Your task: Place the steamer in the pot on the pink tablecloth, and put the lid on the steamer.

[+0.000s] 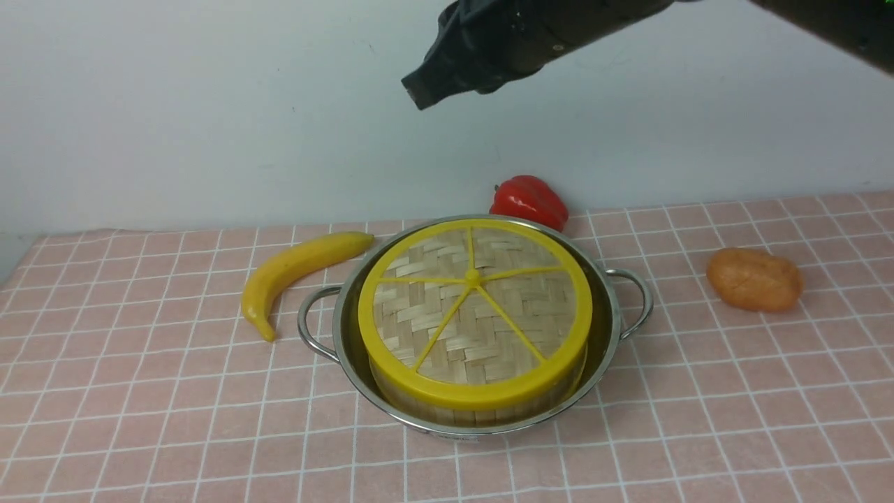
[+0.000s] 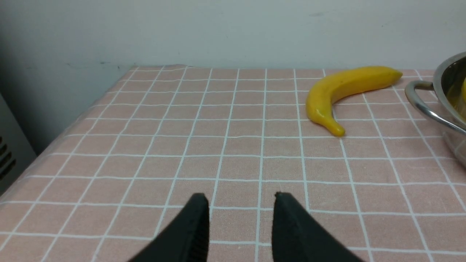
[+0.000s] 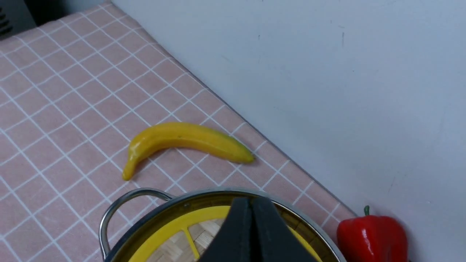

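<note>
The steel pot (image 1: 606, 328) stands on the pink tablecloth (image 1: 140, 391), with the bamboo steamer (image 1: 482, 413) inside it. The woven lid (image 1: 475, 311) with its yellow rim lies flat on the steamer, hiding its contents. High above the pot's far side hangs my right gripper (image 1: 418, 89), shut with nothing in it; in the right wrist view its fingers (image 3: 252, 222) press together over the lid (image 3: 171, 233) and the pot (image 3: 138, 194). My left gripper (image 2: 240, 203) is open over bare cloth, away from the pot (image 2: 446, 94); the front view does not show it.
A yellow banana (image 1: 293, 269) lies left of the pot. A red pepper (image 1: 529, 201) sits behind it by the wall. A potato (image 1: 754, 279) rests to the right. The cloth's left edge (image 2: 65, 134) drops off near the left gripper.
</note>
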